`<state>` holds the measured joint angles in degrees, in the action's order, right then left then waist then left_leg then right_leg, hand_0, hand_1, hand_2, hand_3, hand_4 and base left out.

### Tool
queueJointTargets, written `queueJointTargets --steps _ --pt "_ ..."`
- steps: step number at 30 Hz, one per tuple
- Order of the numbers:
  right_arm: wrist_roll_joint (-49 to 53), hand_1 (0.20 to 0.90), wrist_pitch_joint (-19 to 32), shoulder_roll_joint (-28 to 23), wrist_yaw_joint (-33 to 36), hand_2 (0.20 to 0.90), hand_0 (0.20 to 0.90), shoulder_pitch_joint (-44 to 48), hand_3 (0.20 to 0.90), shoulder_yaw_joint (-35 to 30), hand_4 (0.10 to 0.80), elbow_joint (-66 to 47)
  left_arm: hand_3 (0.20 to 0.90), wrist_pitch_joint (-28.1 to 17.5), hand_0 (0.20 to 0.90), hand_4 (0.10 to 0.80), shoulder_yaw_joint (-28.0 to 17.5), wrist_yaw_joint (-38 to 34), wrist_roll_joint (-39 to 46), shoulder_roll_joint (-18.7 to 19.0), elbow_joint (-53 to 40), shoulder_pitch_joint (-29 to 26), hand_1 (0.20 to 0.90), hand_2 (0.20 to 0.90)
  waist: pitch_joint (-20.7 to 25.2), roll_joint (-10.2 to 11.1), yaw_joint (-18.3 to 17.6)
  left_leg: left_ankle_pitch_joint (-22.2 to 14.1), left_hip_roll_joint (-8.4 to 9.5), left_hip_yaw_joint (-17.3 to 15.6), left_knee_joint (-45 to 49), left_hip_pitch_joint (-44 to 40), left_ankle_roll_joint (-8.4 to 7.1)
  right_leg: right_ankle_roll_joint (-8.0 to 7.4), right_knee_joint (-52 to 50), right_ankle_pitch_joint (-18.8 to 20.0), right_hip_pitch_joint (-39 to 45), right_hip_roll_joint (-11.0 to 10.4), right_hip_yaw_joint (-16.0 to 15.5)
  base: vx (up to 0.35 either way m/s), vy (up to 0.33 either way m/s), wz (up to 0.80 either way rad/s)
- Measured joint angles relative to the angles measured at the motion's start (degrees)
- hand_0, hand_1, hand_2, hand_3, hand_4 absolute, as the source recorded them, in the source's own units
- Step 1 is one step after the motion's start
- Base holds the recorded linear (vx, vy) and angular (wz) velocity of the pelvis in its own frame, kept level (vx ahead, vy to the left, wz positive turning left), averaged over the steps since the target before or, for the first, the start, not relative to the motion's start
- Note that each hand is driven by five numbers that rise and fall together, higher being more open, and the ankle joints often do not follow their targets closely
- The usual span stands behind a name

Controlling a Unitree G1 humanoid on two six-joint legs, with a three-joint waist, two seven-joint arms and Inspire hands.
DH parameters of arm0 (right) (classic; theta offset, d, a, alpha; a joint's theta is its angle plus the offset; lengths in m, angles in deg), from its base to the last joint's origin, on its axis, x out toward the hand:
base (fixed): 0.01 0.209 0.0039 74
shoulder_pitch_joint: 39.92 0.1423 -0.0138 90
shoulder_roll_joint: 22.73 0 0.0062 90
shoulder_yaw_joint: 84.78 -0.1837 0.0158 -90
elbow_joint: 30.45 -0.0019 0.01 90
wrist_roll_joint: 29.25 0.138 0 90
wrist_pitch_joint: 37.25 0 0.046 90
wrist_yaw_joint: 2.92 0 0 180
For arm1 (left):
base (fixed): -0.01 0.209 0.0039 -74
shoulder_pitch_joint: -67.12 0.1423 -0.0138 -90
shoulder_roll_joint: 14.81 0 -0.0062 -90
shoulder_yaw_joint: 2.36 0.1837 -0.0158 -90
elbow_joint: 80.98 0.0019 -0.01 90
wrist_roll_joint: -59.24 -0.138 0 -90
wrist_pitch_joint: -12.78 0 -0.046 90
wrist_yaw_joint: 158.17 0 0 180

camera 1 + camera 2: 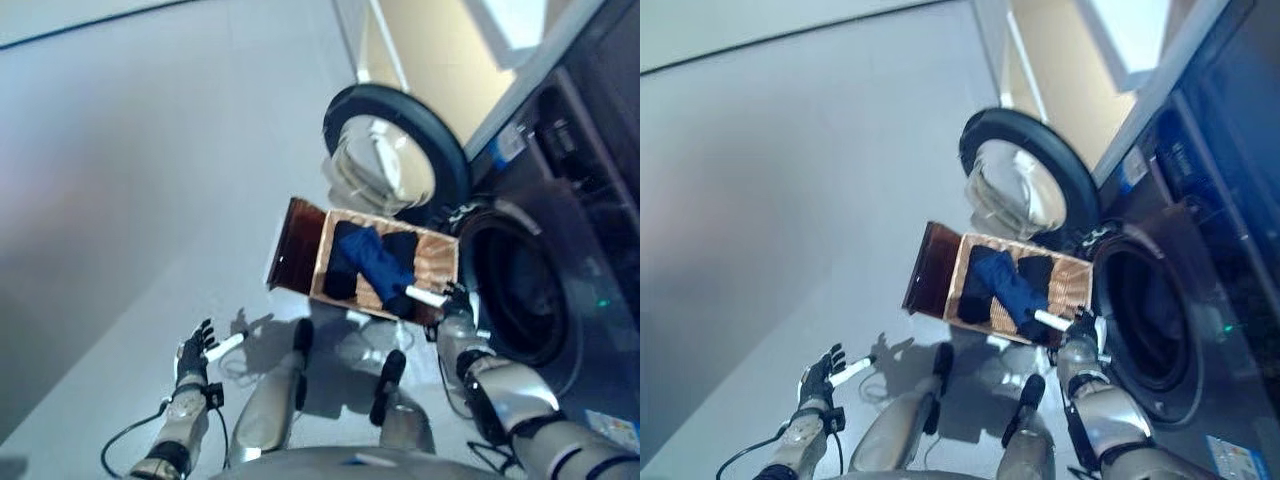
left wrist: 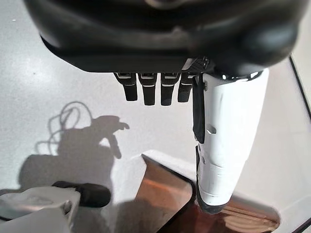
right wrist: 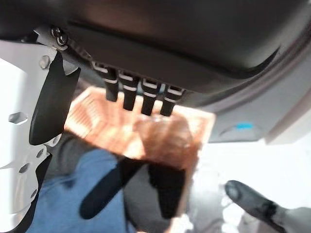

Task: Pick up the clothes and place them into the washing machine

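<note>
the floor point(image 1: 150, 180) is a smooth, pale grey surface that fills most of the scene and carries soft shadows near the robot. along the far side a pale wall point(image 1: 440, 50) with a light baseboard runs up to the dark front of the washing machine point(image 1: 590, 230). its round drum opening point(image 1: 515, 285) is dark and uncovered, and the door point(image 1: 395, 150), a glass porthole in a thick black ring, is swung wide open and stands beside the opening.

just in front of the machine, below the open door, a brown wicker basket point(image 1: 440, 255) rests on the floor, with a darker reddish-brown flap or lid point(image 1: 295, 245) standing open on the side away from the drum. the clothes point(image 1: 375, 262) lie inside the basket: a blue garment draped across dark, nearly black pieces.

the right hand point(image 1: 1080, 330) hangs over the basket's near edge, close to the drum opening, its white-covered thumb pointing toward the clothes. in the right wrist view the fingers point(image 3: 141, 99) are straight and spread above the bare wicker beside the blue cloth, holding nothing.

the left hand point(image 1: 195, 352) is well apart from the basket, low over bare floor, fingers point(image 2: 153, 90) extended and relaxed, thumb out, grasping nothing.
</note>
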<state>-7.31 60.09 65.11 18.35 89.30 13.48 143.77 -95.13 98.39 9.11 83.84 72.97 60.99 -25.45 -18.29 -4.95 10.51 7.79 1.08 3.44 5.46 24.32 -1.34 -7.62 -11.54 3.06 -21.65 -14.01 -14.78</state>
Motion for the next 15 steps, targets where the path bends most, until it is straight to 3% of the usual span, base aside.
queueJointTargets --steps 6,15 --pt "-0.06 0.9 -0.79 -3.32 0.39 0.9 0.9 6.78 0.9 -0.64 0.8 3.12 0.9 -0.2 0.9 0.8 2.17 0.11 0.74 1.06 -4.72 -0.23 0.9 0.9 -1.48 -0.33 2.4 -0.21 1.12 0.21 2.7 5.54 0.8 0.29 -8.46 -4.04 -7.83 -2.46 0.39 0.05 0.016 0.14" --pt "-0.13 0.9 -1.2 -6.81 3.92 0.9 0.9 9.86 0.9 -1.26 0.8 4.68 0.9 -0.3 0.9 0.8 5.81 -0.41 0.6 1.42 -7.71 -0.41 0.9 0.9 -1.82 -0.68 4.58 -0.58 1.94 0.61 4.81 10.27 1.41 0.61 -13.23 -6.23 -13.21 -3.89 0.25 0.029 0.024 0.08"
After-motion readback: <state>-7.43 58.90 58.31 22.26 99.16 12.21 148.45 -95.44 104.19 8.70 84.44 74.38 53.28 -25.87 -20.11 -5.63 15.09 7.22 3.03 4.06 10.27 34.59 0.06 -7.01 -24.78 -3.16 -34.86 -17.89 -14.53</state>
